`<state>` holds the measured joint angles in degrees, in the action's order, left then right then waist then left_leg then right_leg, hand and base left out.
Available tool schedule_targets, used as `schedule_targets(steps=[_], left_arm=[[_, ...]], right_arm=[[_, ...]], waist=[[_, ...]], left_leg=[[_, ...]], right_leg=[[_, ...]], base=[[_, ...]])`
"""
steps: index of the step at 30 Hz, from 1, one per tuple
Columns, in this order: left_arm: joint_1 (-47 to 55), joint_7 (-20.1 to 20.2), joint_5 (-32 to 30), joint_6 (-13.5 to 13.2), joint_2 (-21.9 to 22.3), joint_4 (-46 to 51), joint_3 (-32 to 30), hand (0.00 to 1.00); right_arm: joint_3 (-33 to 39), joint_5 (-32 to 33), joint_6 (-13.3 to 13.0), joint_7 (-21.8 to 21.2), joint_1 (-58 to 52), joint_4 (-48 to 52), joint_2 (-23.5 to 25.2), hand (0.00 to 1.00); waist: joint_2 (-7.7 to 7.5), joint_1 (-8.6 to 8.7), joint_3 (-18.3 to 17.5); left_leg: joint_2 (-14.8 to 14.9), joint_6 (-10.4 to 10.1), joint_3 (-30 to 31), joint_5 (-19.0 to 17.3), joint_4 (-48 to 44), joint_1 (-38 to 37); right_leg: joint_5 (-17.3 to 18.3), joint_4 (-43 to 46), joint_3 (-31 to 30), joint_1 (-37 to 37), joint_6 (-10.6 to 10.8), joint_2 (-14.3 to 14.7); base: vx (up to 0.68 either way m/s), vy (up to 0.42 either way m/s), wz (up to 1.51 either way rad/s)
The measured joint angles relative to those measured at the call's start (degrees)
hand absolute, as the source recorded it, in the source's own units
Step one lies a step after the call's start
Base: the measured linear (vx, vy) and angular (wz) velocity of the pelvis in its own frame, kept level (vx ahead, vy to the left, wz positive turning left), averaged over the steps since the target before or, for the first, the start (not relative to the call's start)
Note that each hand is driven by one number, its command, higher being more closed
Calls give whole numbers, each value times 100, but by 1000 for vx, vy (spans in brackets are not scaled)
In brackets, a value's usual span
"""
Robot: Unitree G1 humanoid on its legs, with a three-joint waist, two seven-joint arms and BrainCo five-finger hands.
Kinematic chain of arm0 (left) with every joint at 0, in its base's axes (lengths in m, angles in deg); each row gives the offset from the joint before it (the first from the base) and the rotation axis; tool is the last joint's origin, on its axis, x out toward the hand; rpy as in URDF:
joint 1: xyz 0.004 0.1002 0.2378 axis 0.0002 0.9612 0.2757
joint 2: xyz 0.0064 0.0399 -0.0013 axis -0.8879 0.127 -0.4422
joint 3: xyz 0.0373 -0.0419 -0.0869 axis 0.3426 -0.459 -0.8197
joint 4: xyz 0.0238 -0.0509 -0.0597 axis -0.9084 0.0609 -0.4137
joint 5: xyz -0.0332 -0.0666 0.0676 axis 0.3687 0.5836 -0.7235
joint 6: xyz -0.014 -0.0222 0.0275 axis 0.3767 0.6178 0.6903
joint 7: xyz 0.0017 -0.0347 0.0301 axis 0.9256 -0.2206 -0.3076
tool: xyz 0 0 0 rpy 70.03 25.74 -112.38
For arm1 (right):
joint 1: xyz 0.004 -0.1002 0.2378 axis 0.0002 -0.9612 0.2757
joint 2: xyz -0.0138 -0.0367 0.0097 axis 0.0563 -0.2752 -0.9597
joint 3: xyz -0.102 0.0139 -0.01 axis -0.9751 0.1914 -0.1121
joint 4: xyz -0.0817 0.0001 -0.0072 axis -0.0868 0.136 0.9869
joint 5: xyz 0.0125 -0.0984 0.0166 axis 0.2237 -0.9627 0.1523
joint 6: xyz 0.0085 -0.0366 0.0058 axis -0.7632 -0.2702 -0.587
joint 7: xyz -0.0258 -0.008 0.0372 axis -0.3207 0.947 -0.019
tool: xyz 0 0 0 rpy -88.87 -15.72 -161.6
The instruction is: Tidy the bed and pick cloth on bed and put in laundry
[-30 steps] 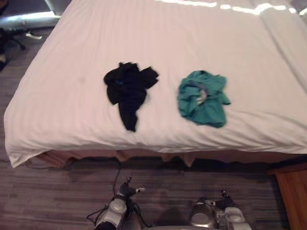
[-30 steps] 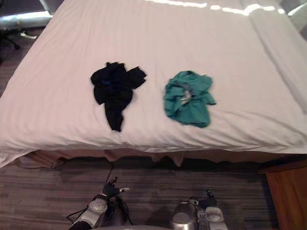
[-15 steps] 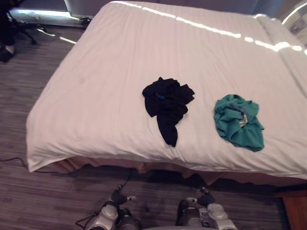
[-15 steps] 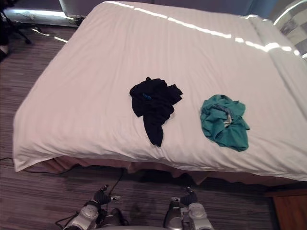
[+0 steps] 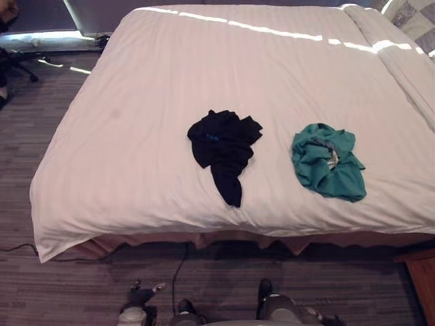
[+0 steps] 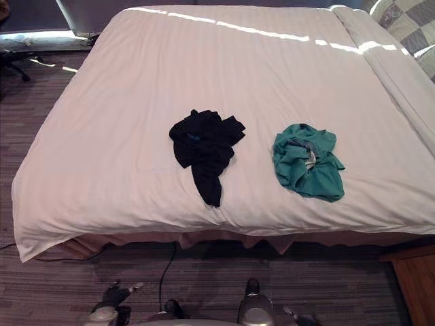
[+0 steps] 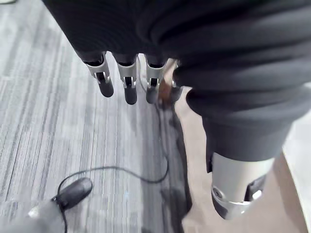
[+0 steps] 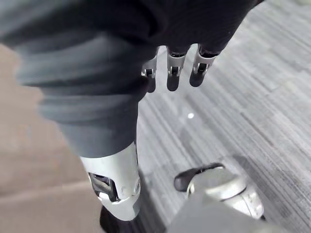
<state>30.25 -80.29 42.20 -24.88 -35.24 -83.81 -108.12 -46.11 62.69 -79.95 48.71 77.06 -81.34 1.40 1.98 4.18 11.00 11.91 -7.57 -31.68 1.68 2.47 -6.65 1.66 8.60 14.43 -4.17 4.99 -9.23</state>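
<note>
The likeliest fault is judged to be the white sheet being caught together with a garment. Both cloths lie flat against the bed, and if a pinch is set too deep the cover would be lifted and rumpled, undoing the tidying. A second risk is seen in the black cloth. A narrow tail of it trails toward the near edge, and if only that tail is taken, the bundle could unroll and drag or slip free. The teal cloth is bunched, with a pale grey patch at its middle. Whether that is a lining or a separate piece cannot be told, so something might be left behind. The mattress's near edge could also be struck as the arms are raised.

The left hand and the right hand are hung low over the grey striped floor, their fingers relaxed and nearly straight, with nothing held. Both cloths are well apart from them, up on the bed past its near edge. The black one lies about centre and the teal one to its right.
</note>
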Motion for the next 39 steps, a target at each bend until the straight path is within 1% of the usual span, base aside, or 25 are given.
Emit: schedule_targets(steps=[3,4,6,9,10,12,13,14,16,17,19,20,21,22,23,24,25,26,27,28,29,30,31,33,39], left_arm=[[-17,-112,82,9,-406,41,-965,0],[-32,-204,94,13,-599,119,-1326,0],[-58,-337,97,12,-829,268,-1586,0],[-193,-568,112,-1,-1127,899,-1562,0],[-198,-706,204,-56,-1247,1403,-1351,0],[-248,-847,274,-211,-1425,1843,-1188,0],[-419,-960,434,-289,-1571,2129,-1124,0],[-503,-1006,479,-309,-1614,2243,-1106,0],[-694,-1164,624,-419,-1627,2627,-1042,0],[-746,-1187,730,-503,-1624,3120,-935,0],[-791,-1190,768,-604,-1627,3445,-931,0],[-914,-1199,840,-702,-1627,3693,-865,0],[-976,-1205,885,-751,-1627,3743,-801,0],[-1012,-1204,886,-770,-1626,3745,-771,0],[-1077,-1207,889,-786,-1622,3765,-678,0],[-1089,-1195,883,-789,-1622,3879,-534,0],[-1102,-1185,877,-794,-1622,3943,-470,0],[-1126,-1176,873,-810,-1621,4044,-353,0],[-1253,-1170,867,-840,-1627,4210,-180,0],[-1344,-1172,867,-870,-1630,4218,-155,0],[-1488,-1179,854,-873,-1639,4236,-27,0],[-1567,-1174,847,-872,-1644,4236,55,0],[-1690,-1166,804,-871,-1646,4234,290,0],[-1829,-1149,675,-860,-1647,4231,668,0],[-2555,-962,445,-771,-1647,3841,1332,0]], right_arm=[[692,301,-10,165,-173,221,-62,0],[935,367,-12,218,-309,576,-60,0],[1105,373,-34,315,-483,1148,-66,0],[1386,349,-139,529,-554,2073,-126,0],[1392,223,-202,617,-445,2450,-212,0],[1389,-18,-246,697,-169,2801,-355,0],[1346,-233,-249,808,66,2985,-486,0],[1293,-291,-249,853,137,3033,-557,0],[1076,-548,-249,872,263,3199,-837,0],[967,-740,-251,874,334,3718,-1076,0],[899,-886,-281,902,393,4041,-1288,0],[826,-919,-299,971,457,4169,-1589,0],[781,-957,-300,990,526,4196,-1748,0],[751,-967,-300,1002,559,4217,-1814,0],[626,-1007,-309,1049,674,4243,-1990,0],[422,-1049,-361,1072,886,4244,-2164,0],[379,-1083,-393,1073,972,4237,-2226,0],[253,-1136,-415,1067,1075,4237,-2366,0],[209,-1212,-431,1061,1132,4232,-2511,0],[196,-1232,-422,1067,1139,4219,-2454,0],[104,-1245,-414,1060,1150,4221,-2452,0],[56,-1267,-417,1061,1197,4222,-2475,0],[-79,-1291,-431,1061,1334,4223,-2505,0],[-334,-1291,-450,1052,1530,4224,-2629,0],[-969,-1343,-452,888,2118,4224,-2906,0]], waist=[[116,28,-122],[162,56,-210],[207,137,-320],[213,131,-459],[178,112,-467],[83,83,-462],[-17,3,-402],[-68,-7,-367],[-80,6,-315],[50,32,-261],[149,4,-193],[172,7,-179],[190,13,-164],[203,37,-156],[126,96,-77],[86,84,-53],[61,74,-37],[126,66,-45],[370,58,-24],[347,43,-26],[251,56,-28],[208,69,0],[113,144,40],[56,151,44],[77,214,115]], left_leg=[[-16,-13,15,12,69,-13],[-24,-14,27,12,80,-5],[-53,-14,85,11,100,-2],[-68,-14,132,11,104,-16],[-82,-16,66,5,83,-16],[-96,-12,-176,-8,52,-26],[-120,-34,-339,-38,-4,-88],[-114,-54,-381,-78,-80,-103],[58,-118,-399,-296,-519,-59],[407,-143,-461,-611,-1135,34],[639,-101,-499,-741,-1561,77],[929,62,-406,-705,-2382,356],[1047,244,-194,-625,-2821,528],[1092,344,-28,-557,-3042,634],[1050,293,521,-616,-3383,921],[581,-24,1049,-1009,-3090,1025],[368,35,1215,-1087,-2802,1037],[77,133,1288,-906,-1983,944],[60,318,1107,-473,-1314,873],[49,261,1063,-435,-1228,802],[-53,254,1022,-354,-1035,722],[-99,263,997,-347,-919,669],[-198,323,942,-292,-763,619],[-281,338,772,-279,-598,529],[-369,369,718,-213,-445,710]], right_leg=[[0,-41,28,13,1,3],[1,-84,61,35,2,6],[1,-177,148,129,3,9],[-8,-208,181,186,16,14],[77,64,79,4,68,-16],[274,588,-14,-395,31,-137],[498,990,154,-619,-93,-327],[541,1107,209,-647,-116,-380],[593,1234,231,-617,-96,-326],[674,1222,219,-547,-143,-163],[758,1214,205,-502,-271,-51],[788,1135,172,-445,-358,35],[745,987,131,-297,-459,122],[726,892,100,-212,-502,146],[629,634,34,-13,-652,162],[553,461,-123,66,-702,83],[499,415,-204,65,-635,38],[373,340,-272,40,-451,52],[333,325,-319,17,-290,268],[337,336,-359,19,-268,238],[267,302,-375,-5,-153,203],[250,279,-409,-14,-128,191],[188,184,-420,-1,-50,121],[68,4,-551,0,28,94],[-75,-187,-577,-193,36,41]], base=[[66,10,2],[49,7,9],[42,15,19],[16,4,7],[-42,-9,-25],[-81,-22,-52],[-72,-23,-53],[-65,-51,-49],[8,-96,-30],[56,-107,-36],[62,-111,-44],[84,-200,-38],[70,-184,-27],[105,-92,-11],[102,28,-27],[113,35,-39],[72,62,-60],[95,110,-56],[84,103,-47],[111,98,-28],[69,24,-17],[100,77,-13],[73,87,-11],[73,91,-27],[22,17,-7]])
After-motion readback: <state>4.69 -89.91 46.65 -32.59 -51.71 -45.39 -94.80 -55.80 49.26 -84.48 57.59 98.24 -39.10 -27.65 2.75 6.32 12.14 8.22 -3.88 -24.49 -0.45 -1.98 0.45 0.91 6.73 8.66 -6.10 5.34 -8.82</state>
